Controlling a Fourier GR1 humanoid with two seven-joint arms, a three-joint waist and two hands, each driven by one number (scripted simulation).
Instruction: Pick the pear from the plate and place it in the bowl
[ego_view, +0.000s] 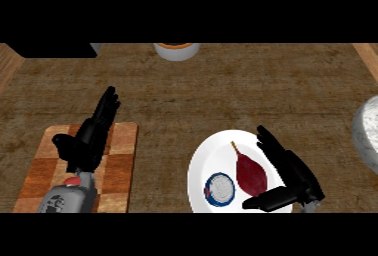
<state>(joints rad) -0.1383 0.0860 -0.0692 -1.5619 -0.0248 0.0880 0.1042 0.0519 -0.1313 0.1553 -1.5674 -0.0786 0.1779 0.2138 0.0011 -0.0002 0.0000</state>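
Place: a kitchen, seen steeply from above.
Surface: a mottled brown wooden surface (221, 85) fills the view.
Food prep: a checkered wooden cutting board (122, 150) lies at the left.
Tableware: a white plate (210, 150) carries a dark red pear (251, 175); a pale speckled bowl (367, 132) shows at the right edge.
Far edge: a white container (177, 51) with an orange top.

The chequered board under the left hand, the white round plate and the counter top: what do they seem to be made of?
The chequered board looks like wood with a matt finish: alternating light and reddish-brown squares. The white round plate seems glazed ceramic, smooth and uniformly white, though plastic cannot be excluded. The counter top looks like worn brown wood; its mottled, streaky grain suggests that.
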